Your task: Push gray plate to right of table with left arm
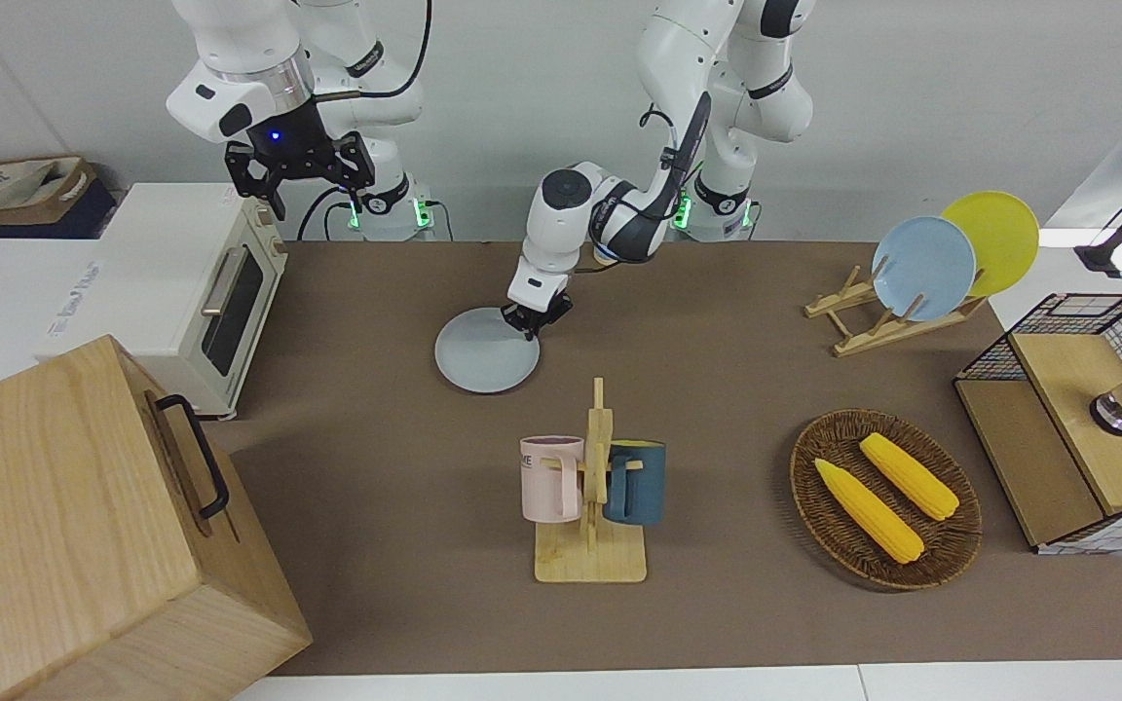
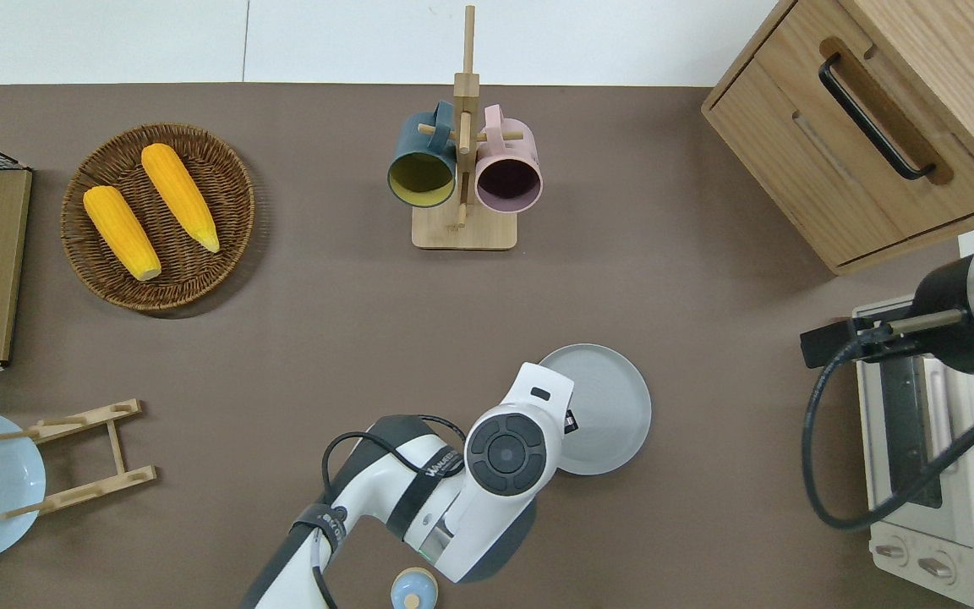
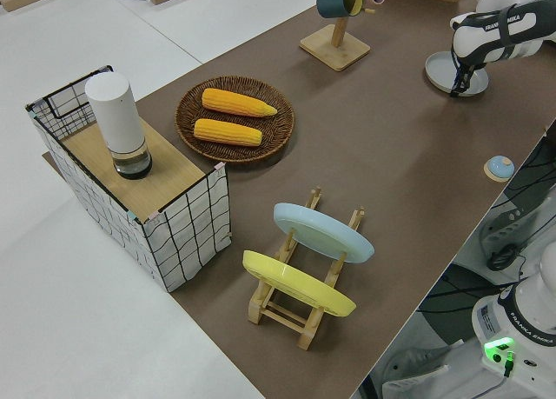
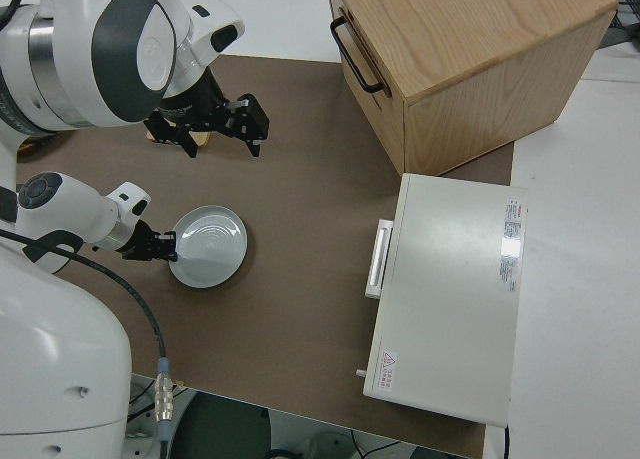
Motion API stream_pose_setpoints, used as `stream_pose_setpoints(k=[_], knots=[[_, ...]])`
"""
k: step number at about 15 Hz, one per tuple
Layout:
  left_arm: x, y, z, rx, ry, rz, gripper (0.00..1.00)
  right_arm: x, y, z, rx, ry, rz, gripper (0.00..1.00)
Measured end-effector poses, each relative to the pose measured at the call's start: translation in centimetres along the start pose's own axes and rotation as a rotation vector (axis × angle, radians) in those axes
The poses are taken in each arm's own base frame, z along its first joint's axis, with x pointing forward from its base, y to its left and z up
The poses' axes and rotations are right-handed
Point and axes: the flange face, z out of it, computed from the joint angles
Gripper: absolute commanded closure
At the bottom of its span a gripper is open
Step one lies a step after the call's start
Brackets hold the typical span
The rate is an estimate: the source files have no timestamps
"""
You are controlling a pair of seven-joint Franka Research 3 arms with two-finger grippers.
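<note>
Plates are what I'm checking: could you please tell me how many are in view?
3: the round pale gray plate flat on the brown table at the left gripper; the light-blue plate and yellow plate stand in the wooden rack.

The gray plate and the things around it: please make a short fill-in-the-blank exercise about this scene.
1. The left gripper is at the rim of the gray ____.
2. The wicker basket holds two ears of ____.
3. The pink mug and the blue mug hang on a wooden ____.

Missing words: plate; corn; rack
</note>
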Motion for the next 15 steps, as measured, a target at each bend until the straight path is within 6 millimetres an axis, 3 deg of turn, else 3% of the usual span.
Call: stream_pose_setpoints(k=[7,15], knots=[[-3.4,4.8,1.0,-0.011,0.043,-0.015,1.0,0.0,0.0,0.0,0.0,0.0,0.0,0.017],[-5.1,6.9,1.5,-0.025,0.05,-0.013,1.0,0.0,0.0,0.0,0.0,0.0,0.0,0.017]])
